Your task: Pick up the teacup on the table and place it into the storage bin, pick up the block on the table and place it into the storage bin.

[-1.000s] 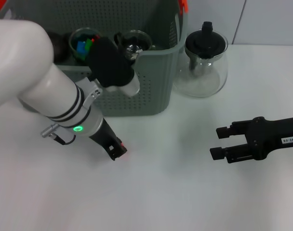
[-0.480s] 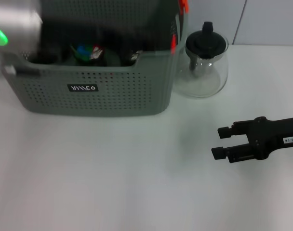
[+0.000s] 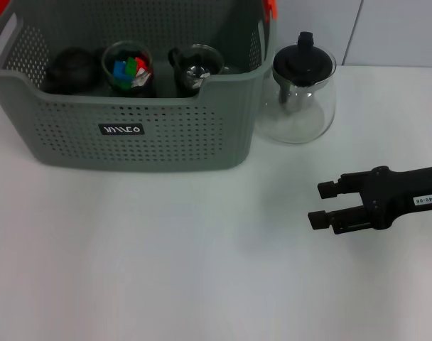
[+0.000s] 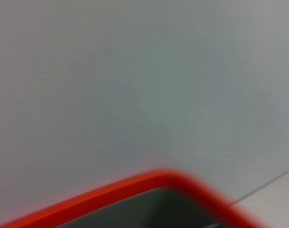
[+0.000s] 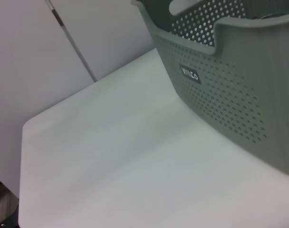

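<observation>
1. The storage bin (image 3: 131,135), a grey-green perforated basket with a small black label (image 3: 121,129) on its near wall, stands on the white counter (image 3: 166,270) at the far left.
2. Orange handle clips (image 3: 271,7) show at the bin's far corners; in the left wrist view only a blurred orange edge (image 4: 135,187) of the bin appears against a pale wall.
3. Inside the bin, along its near wall, stand three things in a row: a dark round object (image 3: 70,69) on the left, a glass teacup (image 3: 127,69) holding blue, green and red blocks (image 3: 129,68) in the middle, and a second glass cup (image 3: 195,65) on the right.
4. A glass teapot (image 3: 300,92) with a black lid stands on the counter just beside the bin's right end.
5. The right pincer (image 3: 325,204) hovers over the counter at the right, nearer than the teapot, its two black fingers apart and holding nothing.
6. The left pincer does not show in any view.
7. The right wrist view shows the bin's labelled wall (image 5: 220,90) and bare counter beside it.
</observation>
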`<state>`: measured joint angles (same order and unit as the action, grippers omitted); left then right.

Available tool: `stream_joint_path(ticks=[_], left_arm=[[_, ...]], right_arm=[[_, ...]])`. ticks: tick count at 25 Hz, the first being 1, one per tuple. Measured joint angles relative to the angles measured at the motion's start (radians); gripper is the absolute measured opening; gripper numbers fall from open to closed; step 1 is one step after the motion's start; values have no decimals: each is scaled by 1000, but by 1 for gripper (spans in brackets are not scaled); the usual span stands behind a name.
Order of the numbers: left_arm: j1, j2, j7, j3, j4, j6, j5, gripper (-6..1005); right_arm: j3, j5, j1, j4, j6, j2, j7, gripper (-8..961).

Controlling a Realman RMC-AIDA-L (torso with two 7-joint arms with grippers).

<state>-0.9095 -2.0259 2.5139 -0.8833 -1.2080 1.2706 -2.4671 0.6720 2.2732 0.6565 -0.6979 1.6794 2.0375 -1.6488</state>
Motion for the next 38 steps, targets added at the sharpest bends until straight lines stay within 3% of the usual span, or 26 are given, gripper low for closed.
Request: stream_joint_path(ticks=[4,9,23,25,27,31,34,38], left_arm=[[-60,1,39,-4,110,-106,-205,283],[-63,-12,82,-9,148,-167,-338,299],[-49,-26,98,-12,112,-150,-367,346],[-24,-31,90,-5,47,-120,-320,353],[35,-39,43,8,-70,-52,-174,403],[189,-63,-170,51,-240,137,294,593],[286,-89,-350,131,-252,347,611,804],[356,-108,-507,214,-174,599,740,894]], right_arm=[[0,0,4,-3,2,-2,0,821],[0,0,4,-5,-1,-2,0,821],[0,0,9,-4,4,-4,3,822],[0,0,8,-4,6,-5,5,822],[1,0,5,-7,9,-5,7,822],[0,-12,0,-13,31,-15,22,822],[-1,-30,-2,-14,48,-20,37,822],[-1,-46,-2,-14,74,-22,75,822]])
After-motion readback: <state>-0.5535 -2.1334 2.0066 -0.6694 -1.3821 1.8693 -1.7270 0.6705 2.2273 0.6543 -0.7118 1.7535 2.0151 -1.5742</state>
